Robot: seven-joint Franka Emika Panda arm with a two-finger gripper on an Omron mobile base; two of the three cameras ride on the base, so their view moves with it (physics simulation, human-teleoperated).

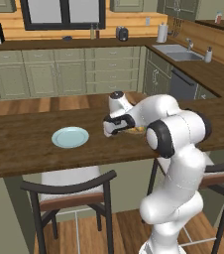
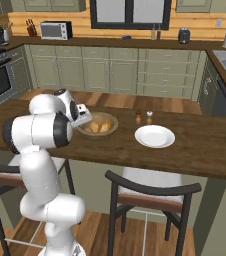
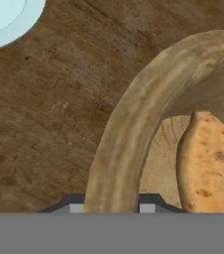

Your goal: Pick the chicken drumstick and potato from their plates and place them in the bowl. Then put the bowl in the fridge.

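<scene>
1. My pincer [image 3: 111, 208] is lowered onto the left rim of the bowl [image 3: 129, 134]. One finger tip sits outside the thick wooden rim and one inside it, so the rim lies between them. I cannot tell whether the tips press the wood.
2. In the left base view my pincer [image 1: 110, 130] points down at the bowl's rim, and my own forearm covers most of the bowl [image 1: 135, 130].
3. Inside the bowl, just beside my inner tip, lies the potato, golden-brown and speckled, tapering at its upper end.
4. The right base view shows two golden-tan pieces side by side in the bowl [image 2: 97, 131]: the chicken drumstick [image 2: 94, 127] and the potato [image 2: 105, 127]. They are too small there for me to be sure which is which.
5. One pale blue plate [image 3: 5, 20] sits near the bowl on the wooden counter [image 3: 49, 114], apart from the rim. It appears bare in the left base view [image 1: 70, 137].
6. Two small shakers [image 2: 143, 118] stand behind another, white plate, between it and the bowl.
7. Two stools [image 1: 72, 198] stand against the near side of the counter, below its edge; my arm rises between them.
8. Further off, a sink [image 1: 178, 52] sits in the back counter, with a microwave [image 2: 55, 30] and a paper towel roll [image 1: 162, 32] along the wall.
</scene>
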